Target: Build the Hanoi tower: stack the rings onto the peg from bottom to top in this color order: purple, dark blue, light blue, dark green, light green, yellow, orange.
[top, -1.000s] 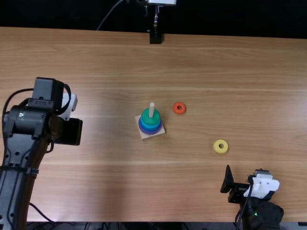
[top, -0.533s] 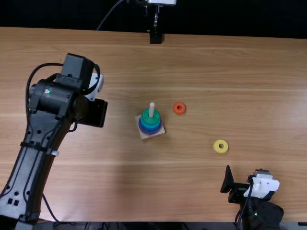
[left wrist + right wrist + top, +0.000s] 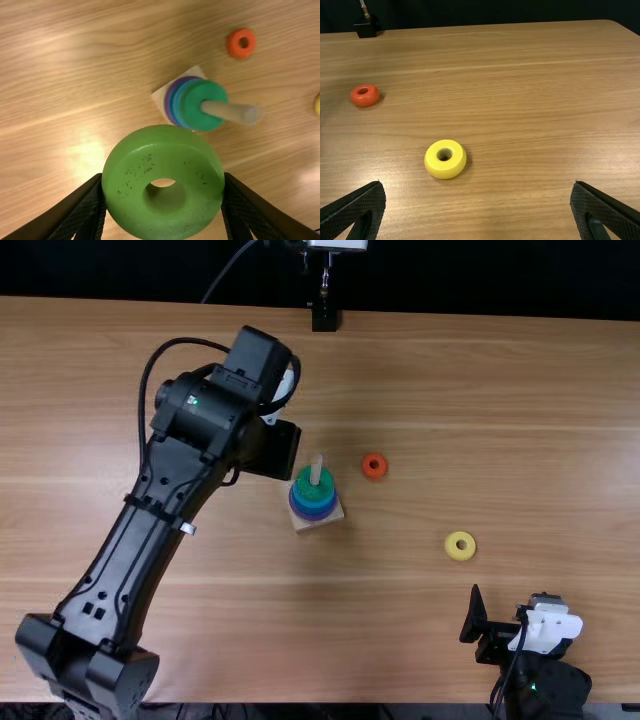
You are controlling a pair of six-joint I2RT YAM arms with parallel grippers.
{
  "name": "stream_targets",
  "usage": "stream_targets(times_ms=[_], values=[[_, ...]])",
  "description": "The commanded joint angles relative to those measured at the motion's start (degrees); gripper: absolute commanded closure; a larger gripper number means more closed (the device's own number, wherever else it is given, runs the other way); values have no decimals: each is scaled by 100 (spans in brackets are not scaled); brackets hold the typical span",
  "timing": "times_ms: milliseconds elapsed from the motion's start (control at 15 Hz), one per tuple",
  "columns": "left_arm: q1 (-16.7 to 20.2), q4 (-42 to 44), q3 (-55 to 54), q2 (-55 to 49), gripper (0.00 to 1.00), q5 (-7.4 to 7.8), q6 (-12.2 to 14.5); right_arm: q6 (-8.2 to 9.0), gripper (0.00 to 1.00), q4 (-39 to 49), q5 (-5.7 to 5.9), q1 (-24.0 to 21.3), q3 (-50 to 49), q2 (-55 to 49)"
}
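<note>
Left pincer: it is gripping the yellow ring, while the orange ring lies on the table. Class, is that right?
Not quite: the left wrist view shows the left pincer gripping the light green ring. The orange ring does lie on the table.

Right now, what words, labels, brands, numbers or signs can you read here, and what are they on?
None that I can read.
The light green ring in the left pincer has dark specks, not letters.
The yellow ring and orange ring look plain.
The tiny bright mark on the left arm is too small to read.
</note>
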Motion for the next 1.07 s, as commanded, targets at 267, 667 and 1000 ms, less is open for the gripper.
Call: stream_targets(times_ms=[267,667,1000], values=[[-404,-9,577,508,96,56,-288,9,0,-345,-6,-47,-604,-69],[-650,-9,621,737,96,98,-288,9,0,-334,-6,-47,-604,-69],[-720,-9,744,939,96,98,-288,9,0,-345,-6,-47,-604,-69]])
